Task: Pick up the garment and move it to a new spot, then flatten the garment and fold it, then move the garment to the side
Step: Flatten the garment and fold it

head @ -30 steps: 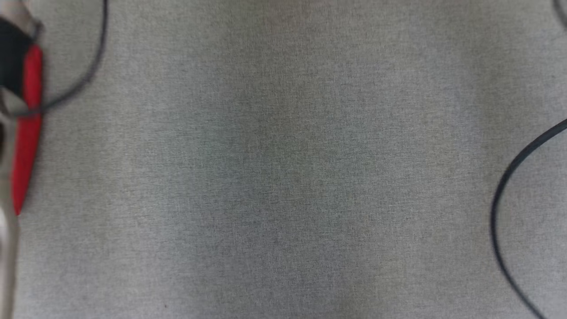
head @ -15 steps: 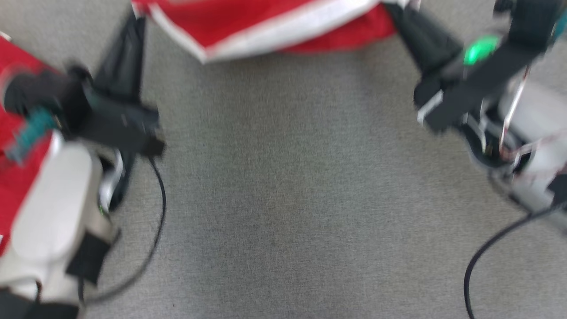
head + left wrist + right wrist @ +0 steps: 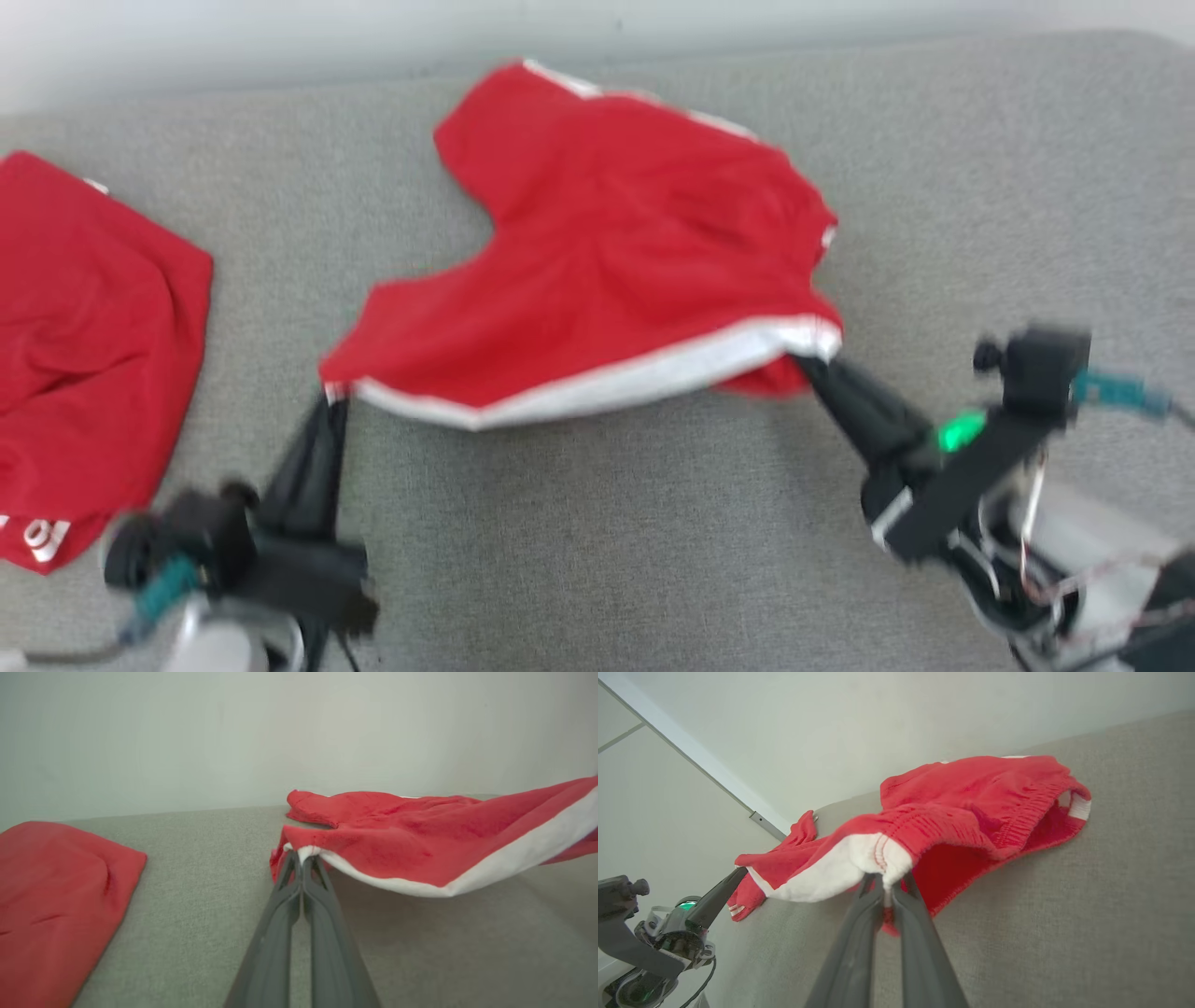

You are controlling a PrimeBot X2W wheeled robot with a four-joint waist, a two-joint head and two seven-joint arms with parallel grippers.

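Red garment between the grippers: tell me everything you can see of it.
The red garment looks like soft knit shorts with a white band along the near edge and a gathered elastic waist. It is spread open and wrinkled, its far part resting on the grey surface, its near edge lifted and sagging between two corners: the fingers of the left gripper clamp one, those of the right gripper the other.

A grey woven surface (image 3: 597,560) spreads before me, softly and evenly lit, ending at a plain pale wall (image 3: 187,742). Off my right wrist, a white strip (image 3: 698,755) slants across it.
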